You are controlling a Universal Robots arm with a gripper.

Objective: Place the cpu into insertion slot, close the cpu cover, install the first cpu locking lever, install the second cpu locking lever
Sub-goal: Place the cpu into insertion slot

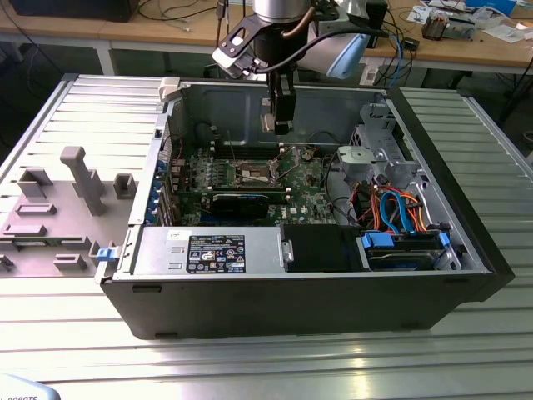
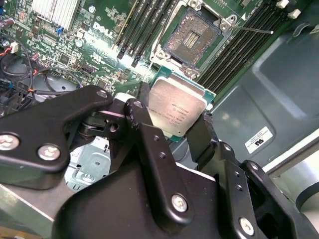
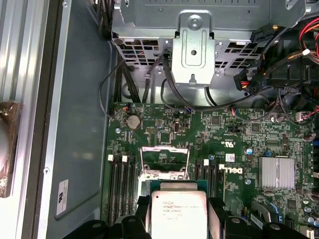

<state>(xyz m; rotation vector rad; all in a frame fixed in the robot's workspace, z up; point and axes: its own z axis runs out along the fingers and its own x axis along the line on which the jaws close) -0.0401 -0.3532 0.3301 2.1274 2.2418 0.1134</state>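
The arm point(image 1: 276, 10) reached straight down into the open computer case point(image 1: 291, 308), which lay on the ribbed metal table point(image 1: 250, 367). Its wrist was vertical and the gripper point(image 1: 281, 125) hung clear above the green board point(image 1: 312, 198). The gripper was clamped on the cpu point(image 2: 177, 107), with a black finger point(image 2: 141, 122) against each of two opposite edges and the metal top turned up toward the wrist. Beneath, apart from the chip, the insertion slot point(image 3: 164, 163) sat uncovered in the middle of the board, its dark centre showing, between the black memory slots point(image 3: 122, 186).
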